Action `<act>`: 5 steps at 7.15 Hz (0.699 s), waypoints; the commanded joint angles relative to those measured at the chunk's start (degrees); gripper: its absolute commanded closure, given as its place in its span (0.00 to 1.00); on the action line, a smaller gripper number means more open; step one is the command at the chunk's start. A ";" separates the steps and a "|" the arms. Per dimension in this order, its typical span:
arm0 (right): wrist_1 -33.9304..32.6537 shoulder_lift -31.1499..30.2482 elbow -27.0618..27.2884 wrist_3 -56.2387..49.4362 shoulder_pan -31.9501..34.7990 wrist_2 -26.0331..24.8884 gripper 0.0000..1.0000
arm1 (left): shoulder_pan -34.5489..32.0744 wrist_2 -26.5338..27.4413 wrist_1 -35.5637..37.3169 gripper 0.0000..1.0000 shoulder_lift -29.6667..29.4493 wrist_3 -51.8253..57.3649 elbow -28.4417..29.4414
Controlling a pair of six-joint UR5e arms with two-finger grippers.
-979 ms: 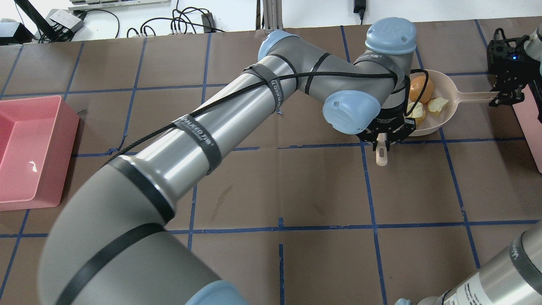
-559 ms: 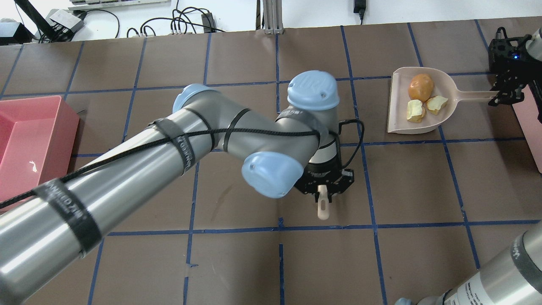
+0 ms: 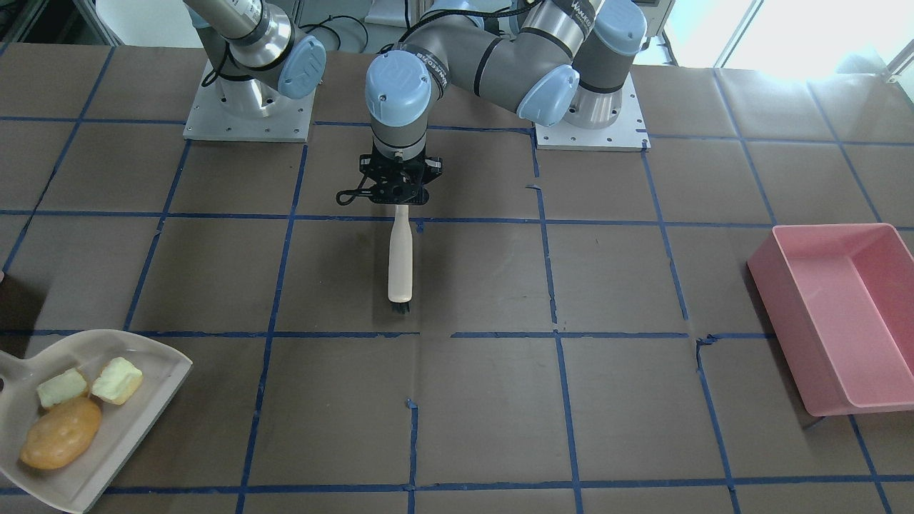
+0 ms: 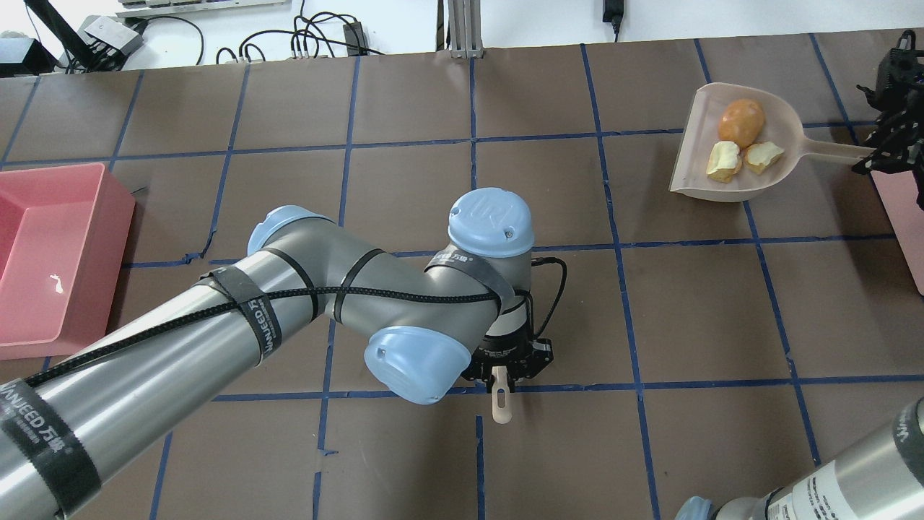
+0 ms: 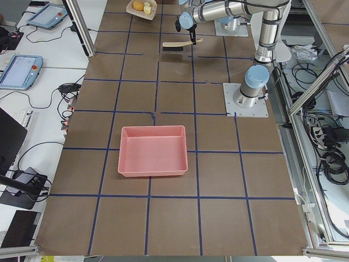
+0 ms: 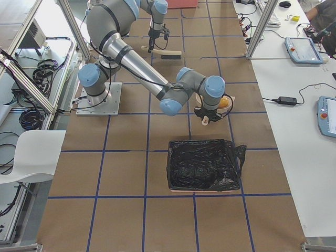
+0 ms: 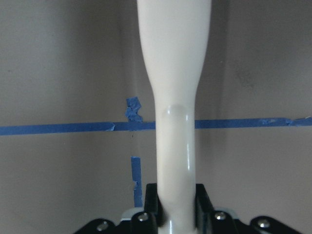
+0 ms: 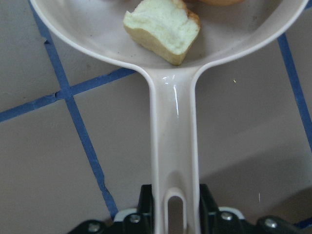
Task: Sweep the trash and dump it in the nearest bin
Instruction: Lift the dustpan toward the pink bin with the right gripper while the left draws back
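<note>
My right gripper [image 4: 882,153] is shut on the handle of a beige dustpan [image 4: 691,167] at the far right. In the pan lie a tan potato-shaped lump [image 4: 741,121] and two pale cream chunks [image 4: 722,160] [image 4: 764,155]. The front view shows the pan [image 3: 146,400] and its trash [image 3: 61,432] at the bottom left. The right wrist view shows the handle [image 8: 174,146] between the jaws and one chunk [image 8: 163,27]. My left gripper [image 4: 505,370] is shut on a cream brush [image 3: 400,257] with black bristles [image 3: 401,308], near the table's middle, well apart from the pan.
A pink bin [image 4: 58,253] stands at the table's left end. A bin lined with a black bag [image 6: 205,164] stands at the right end, just beyond the dustpan; its pink edge [image 4: 906,217] shows in the overhead view. Blue tape lines grid the brown table.
My left arm has pulled the brush back from the dustpan toward the table's middle and near edge. My right gripper has shifted the dustpan farther away and turned it slightly.
</note>
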 commanded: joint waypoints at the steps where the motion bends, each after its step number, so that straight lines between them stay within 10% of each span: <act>1: 1.90 -3.45 -0.23 6.65 -4.24 1.82 1.00 | 3.04 -0.09 0.15 1.00 0.97 -0.95 -2.20; 5: 3.38 -4.68 -6.36 8.07 -16.45 2.35 1.00 | 3.24 0.00 0.77 1.00 1.41 0.01 -2.74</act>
